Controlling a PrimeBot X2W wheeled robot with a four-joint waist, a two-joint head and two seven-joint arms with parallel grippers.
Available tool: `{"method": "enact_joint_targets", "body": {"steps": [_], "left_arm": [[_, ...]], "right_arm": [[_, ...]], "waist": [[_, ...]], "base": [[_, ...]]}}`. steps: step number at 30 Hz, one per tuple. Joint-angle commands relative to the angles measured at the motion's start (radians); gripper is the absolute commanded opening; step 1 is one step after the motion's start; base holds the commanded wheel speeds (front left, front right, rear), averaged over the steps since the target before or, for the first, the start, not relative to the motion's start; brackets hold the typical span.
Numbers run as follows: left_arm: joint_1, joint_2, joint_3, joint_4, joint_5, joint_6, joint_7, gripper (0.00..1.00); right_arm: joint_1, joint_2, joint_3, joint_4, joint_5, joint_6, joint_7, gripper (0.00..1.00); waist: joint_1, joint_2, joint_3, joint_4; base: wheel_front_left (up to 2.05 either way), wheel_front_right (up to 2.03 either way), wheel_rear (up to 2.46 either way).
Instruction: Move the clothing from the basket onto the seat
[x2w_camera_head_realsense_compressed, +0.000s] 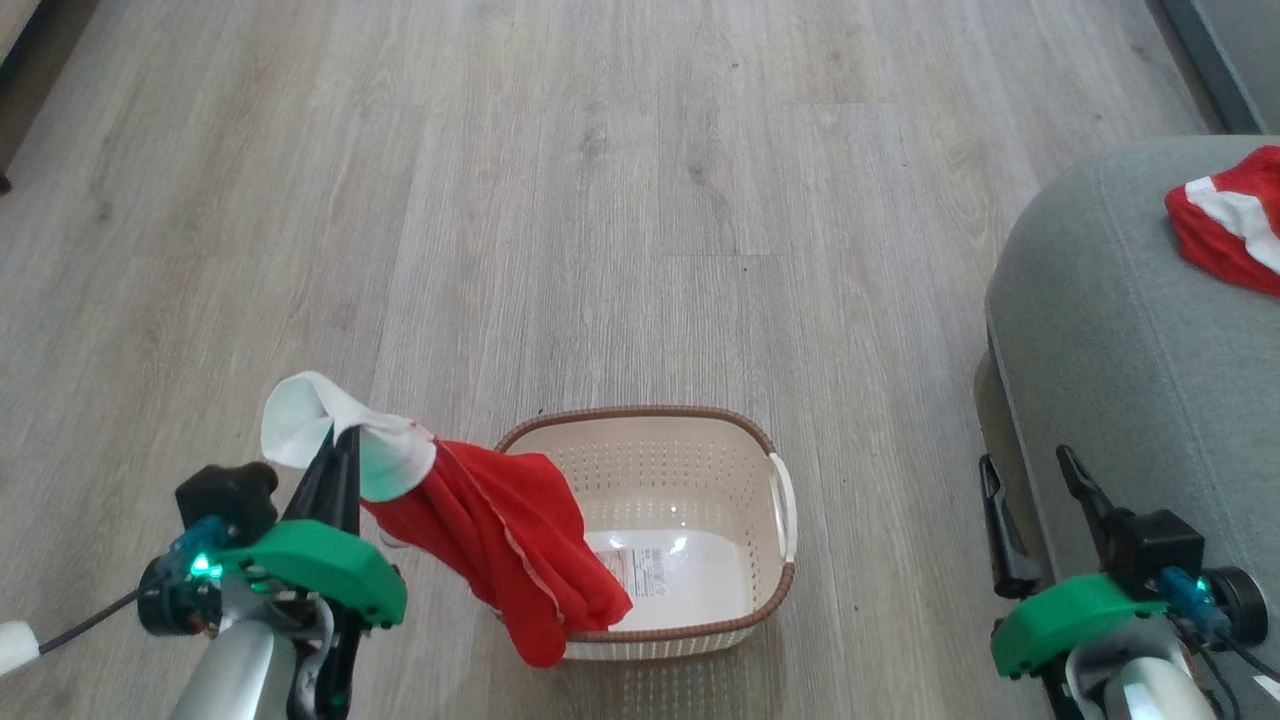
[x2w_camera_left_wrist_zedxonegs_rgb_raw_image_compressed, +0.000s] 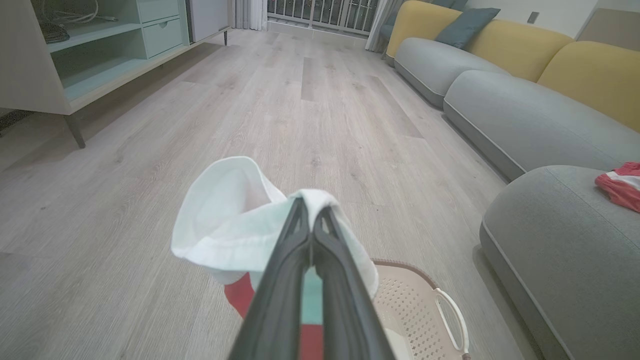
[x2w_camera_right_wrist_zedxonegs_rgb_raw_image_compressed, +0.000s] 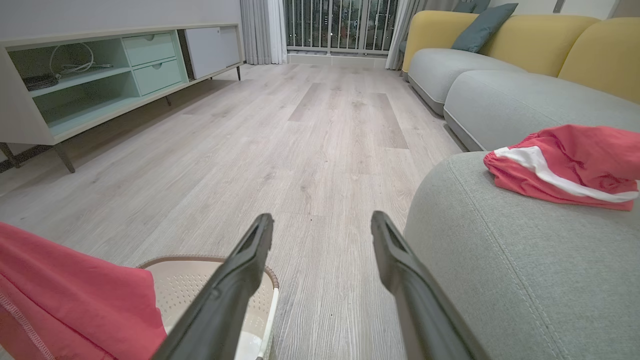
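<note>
My left gripper is shut on a red and white garment, pinching its white part. The red cloth hangs down over the left rim of the cream basket, whose bottom is bare. In the left wrist view the shut fingers rise through the white fabric, with the basket below right. A second red garment with a white stripe lies on the grey-green seat at the right. My right gripper stands open beside the seat's edge, holding nothing. The right wrist view shows the striped garment on the seat.
Pale wood floor stretches ahead of the basket. A long grey and yellow sofa runs along the right behind the seat. A low cabinet with pale green shelves stands at the left wall.
</note>
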Motion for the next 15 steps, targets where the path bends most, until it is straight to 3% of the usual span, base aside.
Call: {"method": "enact_joint_targets", "body": {"steps": [1, 15], "left_arm": [[-0.034, 0.027, 0.028, -0.046, -0.004, 0.01, -0.004, 0.0], [-0.035, 0.03, 0.018, -0.057, -0.013, 0.014, -0.003, 0.0]], "right_arm": [[-0.022, -0.019, 0.026, -0.026, 0.004, 0.0, -0.002, 1.0], [-0.03, -0.02, 0.029, -0.028, 0.005, 0.0, -0.002, 1.0]], "waist": [[0.0001, -0.0001, 0.001, -0.002], [0.0001, -0.0001, 0.01, -0.012]], "base": [[0.0, 0.0, 0.0], [0.0, 0.0, 0.0]]}}
